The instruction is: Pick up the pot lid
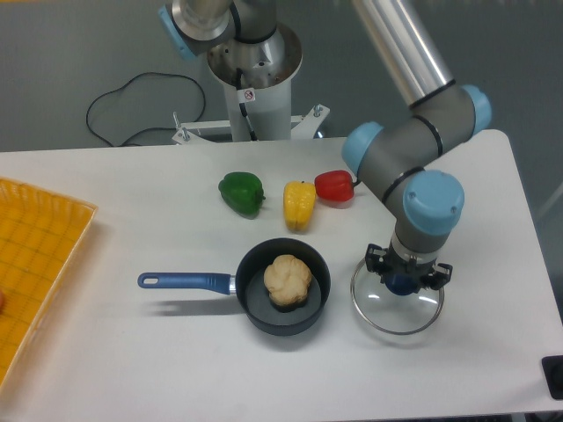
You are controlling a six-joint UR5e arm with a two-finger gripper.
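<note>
Pot lid (376, 313) is hanging beside the pan (281, 328), apparently tilted just off the counter (158, 369), w/ end effector (409, 274) closing tight on its knob (400, 284), prob. balancing the wide rim approx. centrally.

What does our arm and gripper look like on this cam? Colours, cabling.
The UR5e arm has rounded, light grey housings with blue joint caps. A thin black cable loops outside it near the base. The two-finger gripper looks mostly dark, with grey parts; any markings are too small to read.
</note>
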